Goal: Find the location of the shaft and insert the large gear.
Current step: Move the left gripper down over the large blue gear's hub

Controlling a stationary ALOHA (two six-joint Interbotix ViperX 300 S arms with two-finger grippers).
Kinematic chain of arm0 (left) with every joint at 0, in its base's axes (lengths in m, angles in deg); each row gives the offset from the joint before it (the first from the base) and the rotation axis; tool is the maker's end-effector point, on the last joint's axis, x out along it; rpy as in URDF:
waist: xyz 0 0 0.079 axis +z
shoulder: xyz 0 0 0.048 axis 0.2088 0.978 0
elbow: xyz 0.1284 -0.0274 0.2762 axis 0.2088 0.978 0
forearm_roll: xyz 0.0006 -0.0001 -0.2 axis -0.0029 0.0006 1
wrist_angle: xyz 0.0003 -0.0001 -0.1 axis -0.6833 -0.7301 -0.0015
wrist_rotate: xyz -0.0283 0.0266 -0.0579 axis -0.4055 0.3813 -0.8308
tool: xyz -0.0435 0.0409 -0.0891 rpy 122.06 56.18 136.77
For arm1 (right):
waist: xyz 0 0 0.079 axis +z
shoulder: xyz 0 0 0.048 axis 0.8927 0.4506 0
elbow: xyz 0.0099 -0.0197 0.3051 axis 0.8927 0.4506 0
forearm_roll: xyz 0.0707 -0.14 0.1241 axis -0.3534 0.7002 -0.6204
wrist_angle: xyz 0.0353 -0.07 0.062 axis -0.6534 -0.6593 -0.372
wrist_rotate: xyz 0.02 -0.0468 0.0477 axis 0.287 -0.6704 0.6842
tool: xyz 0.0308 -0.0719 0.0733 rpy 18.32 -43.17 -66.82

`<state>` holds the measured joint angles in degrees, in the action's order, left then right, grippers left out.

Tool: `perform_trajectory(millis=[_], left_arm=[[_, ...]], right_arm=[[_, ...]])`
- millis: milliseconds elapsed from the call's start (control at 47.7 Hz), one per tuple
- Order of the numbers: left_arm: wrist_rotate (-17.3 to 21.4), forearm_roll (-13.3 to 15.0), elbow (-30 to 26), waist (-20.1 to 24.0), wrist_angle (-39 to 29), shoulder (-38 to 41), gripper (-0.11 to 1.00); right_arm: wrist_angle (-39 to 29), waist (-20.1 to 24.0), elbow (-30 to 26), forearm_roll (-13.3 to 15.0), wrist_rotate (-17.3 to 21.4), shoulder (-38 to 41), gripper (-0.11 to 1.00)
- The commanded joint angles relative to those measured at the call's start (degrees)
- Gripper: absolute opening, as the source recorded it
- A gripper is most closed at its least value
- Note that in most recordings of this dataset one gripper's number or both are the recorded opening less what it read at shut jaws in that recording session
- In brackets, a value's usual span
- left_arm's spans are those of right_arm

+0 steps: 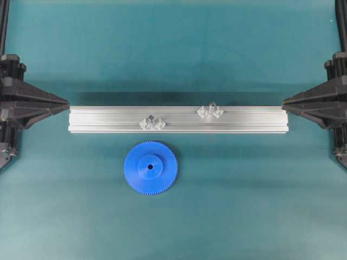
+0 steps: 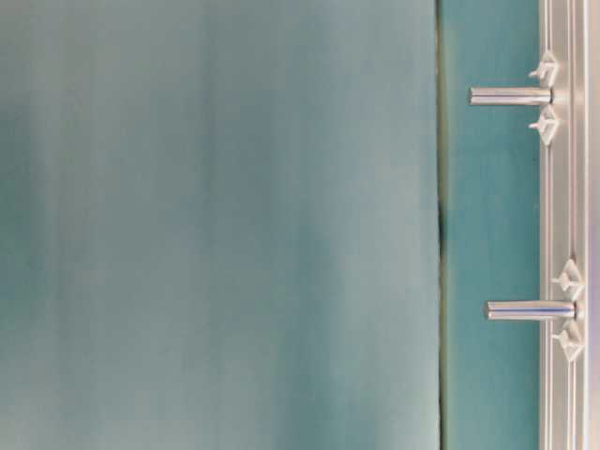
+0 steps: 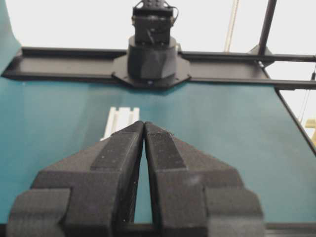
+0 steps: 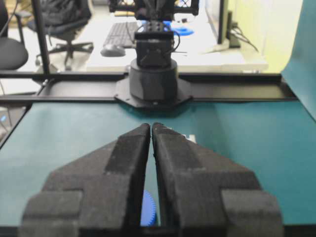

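The large gear (image 1: 150,167), a bright blue toothed disc with a raised hub, lies flat on the teal mat just in front of the aluminium rail (image 1: 108,119). Two silver shaft pegs stand on the rail, one left of centre (image 1: 152,120) and one right of centre (image 1: 210,110); the table-level view shows them as thin rods (image 2: 511,96) (image 2: 530,310). My left gripper (image 1: 66,102) is shut and empty at the rail's left end. My right gripper (image 1: 284,102) is shut and empty at the rail's right end. A sliver of the gear (image 4: 148,210) shows beneath the right fingers.
The rail's end (image 3: 121,118) shows just beyond my left gripper (image 3: 143,123). Each wrist view faces the opposite arm's black base (image 3: 151,54) (image 4: 153,74) on a black frame bar. Teal mat surrounds the rail and gear.
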<state>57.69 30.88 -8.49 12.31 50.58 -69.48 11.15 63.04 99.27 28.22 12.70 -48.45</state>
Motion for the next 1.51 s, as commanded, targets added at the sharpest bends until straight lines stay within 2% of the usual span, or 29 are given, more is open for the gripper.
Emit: perform_trajectory(millis=[0,42,126,168,315,566,755,944,1258,1489], left_arm=[[-1.05,-0.62,-3.08,-0.62,-2.90,1.93,0.11],[-1.41,-0.62,-4.31,-0.62,-5.45,2.81,0.09],[-1.85,-0.62,-7.12,-0.62,-10.81,4.75,0.00],[-1.85,-0.62,-8.61,-0.62,-12.74,5.63,-0.01],[-2.11,-0.62,-12.39,-0.79,-16.44,9.32,-0.01],[-2.11,-0.62,-18.46,-2.29,-25.93,18.81,-0.01],[-1.93,-0.62,-22.59,-2.55,-30.23,25.05,-0.01],[-1.93,-0.62,-26.02,-3.52,-31.20,30.32,-0.01],[-1.41,-0.70,-29.97,-7.38,-35.24,38.58,-0.01],[-1.67,-0.70,-33.75,-8.00,-38.58,42.45,-0.01]], right_arm=[[0.18,0.09,-1.67,-0.18,-0.09,0.35,0.16],[-2.02,0.18,-2.11,-0.62,0.00,0.26,0.15],[-9.40,0.18,-3.69,-0.97,0.26,0.18,0.03],[-13.27,0.18,-4.48,-0.97,0.26,0.18,0.01],[-23.73,0.18,-7.21,-1.41,0.70,0.44,0.00],[-32.26,0.18,-9.84,-1.49,4.92,4.92,0.00],[-36.74,0.18,-12.48,-1.41,5.19,8.79,0.00],[-40.34,0.18,-13.97,-1.32,5.19,12.13,0.00],[-40.61,-0.62,-14.15,-0.62,5.19,14.41,0.00],[-39.81,-2.46,-13.18,1.58,5.19,11.87,0.00]])
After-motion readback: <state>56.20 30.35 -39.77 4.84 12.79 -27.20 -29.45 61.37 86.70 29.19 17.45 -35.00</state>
